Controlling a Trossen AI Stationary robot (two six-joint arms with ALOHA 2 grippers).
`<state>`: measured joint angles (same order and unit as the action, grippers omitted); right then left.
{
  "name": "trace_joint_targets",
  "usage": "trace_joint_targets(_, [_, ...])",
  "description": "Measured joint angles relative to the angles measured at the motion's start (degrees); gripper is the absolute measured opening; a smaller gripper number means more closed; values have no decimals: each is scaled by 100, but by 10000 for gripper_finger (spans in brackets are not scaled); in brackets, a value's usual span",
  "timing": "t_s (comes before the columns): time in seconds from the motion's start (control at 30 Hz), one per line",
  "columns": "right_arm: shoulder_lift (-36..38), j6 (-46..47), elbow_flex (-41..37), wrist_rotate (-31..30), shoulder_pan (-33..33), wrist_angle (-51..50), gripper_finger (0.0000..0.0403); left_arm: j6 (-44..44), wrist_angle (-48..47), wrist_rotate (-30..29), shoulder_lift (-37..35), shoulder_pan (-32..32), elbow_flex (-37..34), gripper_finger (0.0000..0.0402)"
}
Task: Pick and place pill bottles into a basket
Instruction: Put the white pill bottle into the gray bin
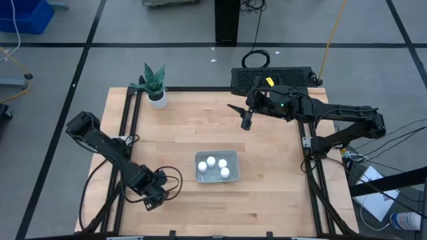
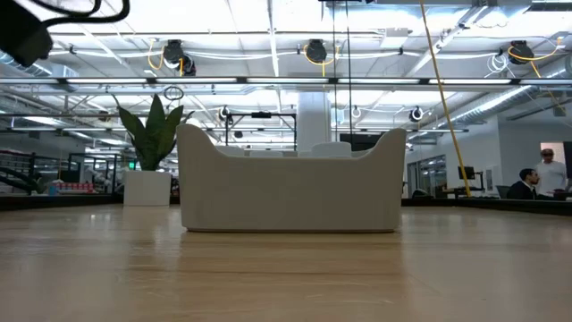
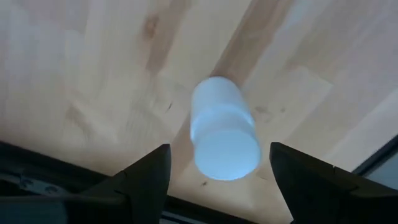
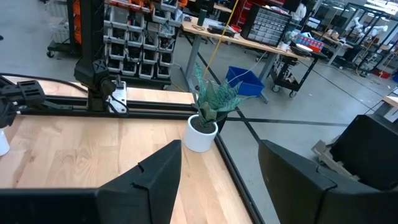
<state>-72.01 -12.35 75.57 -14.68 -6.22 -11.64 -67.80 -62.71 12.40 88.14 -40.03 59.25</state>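
The left gripper (image 1: 155,199) sits low at the bench's (image 1: 267,200) near-left corner, close to the near edge. Its fingers (image 3: 144,180) stand wide apart with a pill bottle (image 3: 222,129) between them; in the left wrist view the bottle stands on the wood, cap toward the camera, with a gap showing on either side, so neither finger touches it. From above this bottle is hidden by the gripper.

Toward the far-left corner stands a white plant pot (image 1: 157,99) with a green plant (image 1: 153,77).

Near the middle of the bench, somewhat toward the near edge, lies the basket (image 1: 199,175), a pale shallow tray. Four pill bottles (image 1: 211,162) stand upright inside it, white caps up, close together. In the low view the basket's wall (image 2: 290,192) fills the centre, with the pot to its left.

The right gripper (image 1: 246,122) hangs above the bench near the far-right corner, well apart from the basket. Its fingers (image 4: 146,186) are parted and hold nothing; the right wrist view looks between them toward the plant pot (image 4: 200,134).

Beyond the bench, at the right edge of the low view, people (image 2: 536,179) show in the room.
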Motion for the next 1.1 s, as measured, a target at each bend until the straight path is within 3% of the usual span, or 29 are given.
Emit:
trace_joint_targets(0.43, [0, 10, 0, -2, 0, 20, 208, 60, 309, 59, 0, -17, -316, 275])
trace_joint_targets(0.63, [0, 12, 0, -2, 0, 20, 208, 27, 301, 32, 0, -22, -375, 228])
trace_joint_targets(0.77, [0, 12, 0, -2, 0, 20, 208, 124, 296, -136, -2, -20, -375, 163])
trace_joint_targets(1.1, [0, 19, 0, 0, 0, 20, 208, 765, 438, -1162, -173, 207, -355, 163])
